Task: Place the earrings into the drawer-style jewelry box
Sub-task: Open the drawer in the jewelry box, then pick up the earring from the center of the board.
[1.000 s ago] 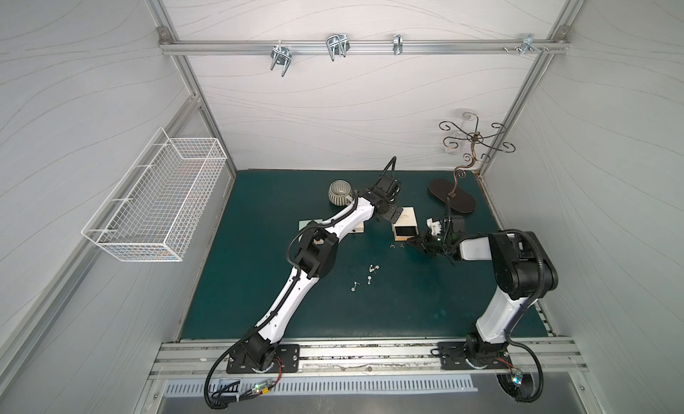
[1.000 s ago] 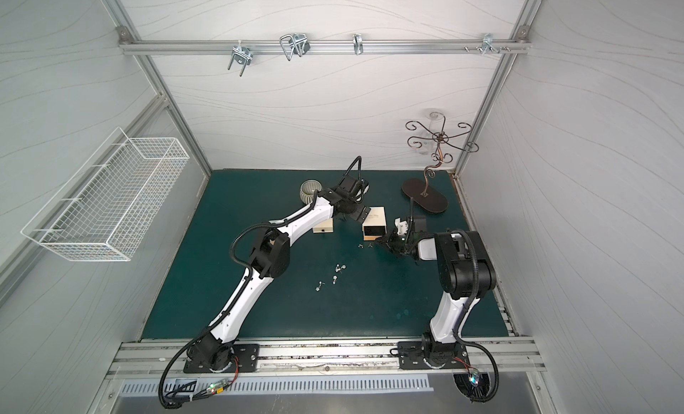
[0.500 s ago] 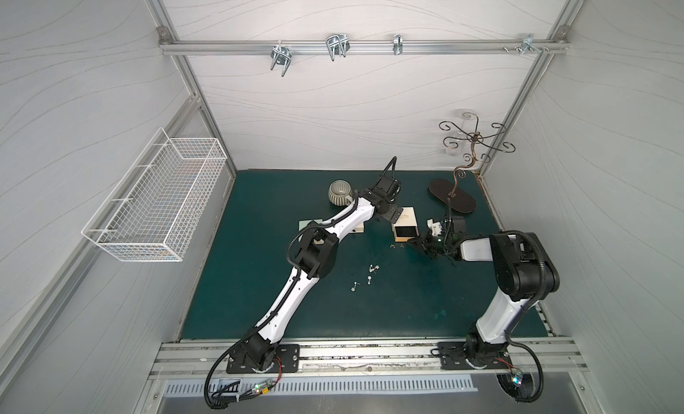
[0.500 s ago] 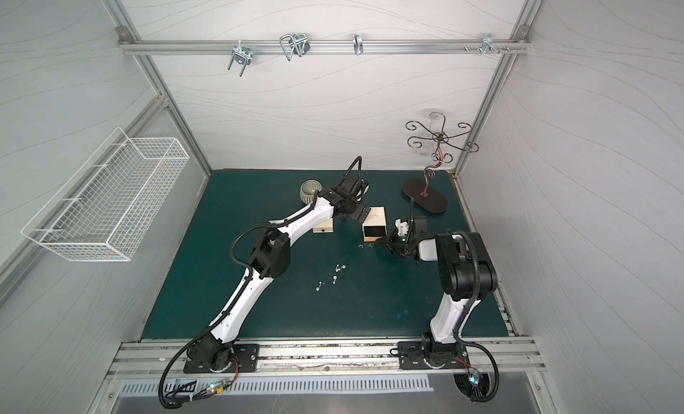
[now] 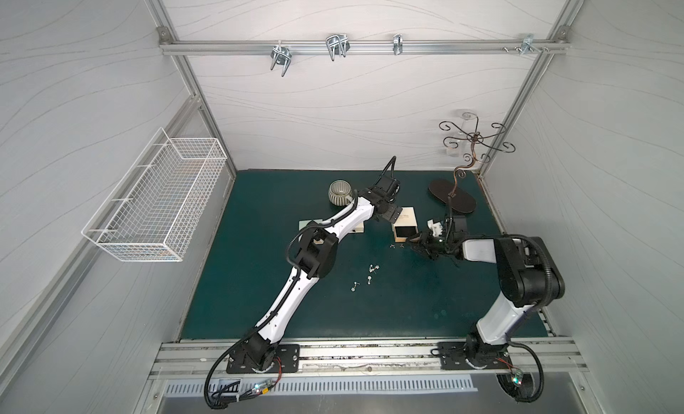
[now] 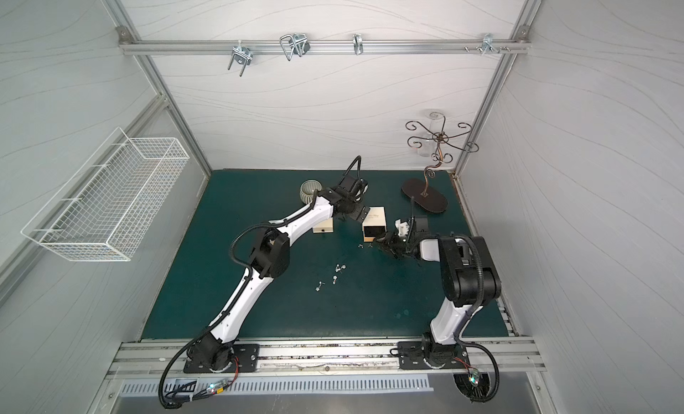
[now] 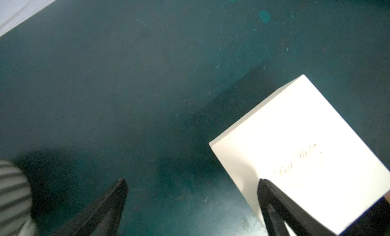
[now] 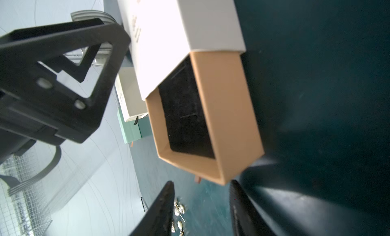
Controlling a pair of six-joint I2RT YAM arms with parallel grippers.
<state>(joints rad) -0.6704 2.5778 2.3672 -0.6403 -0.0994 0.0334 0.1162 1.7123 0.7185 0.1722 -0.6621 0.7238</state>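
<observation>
Open drawer (image 8: 228, 118) holds seemingly only black lining (image 8: 185, 110); left end effector (image 7: 191, 180), right end effector (image 8: 201, 182) both apart.

gold lettering (image 7: 296, 161) on jewelry box (image 7: 274, 127), illegible

The earrings (image 5: 369, 279) are specks in both top views, and blurred, partly cut off, in the right wrist view.
</observation>
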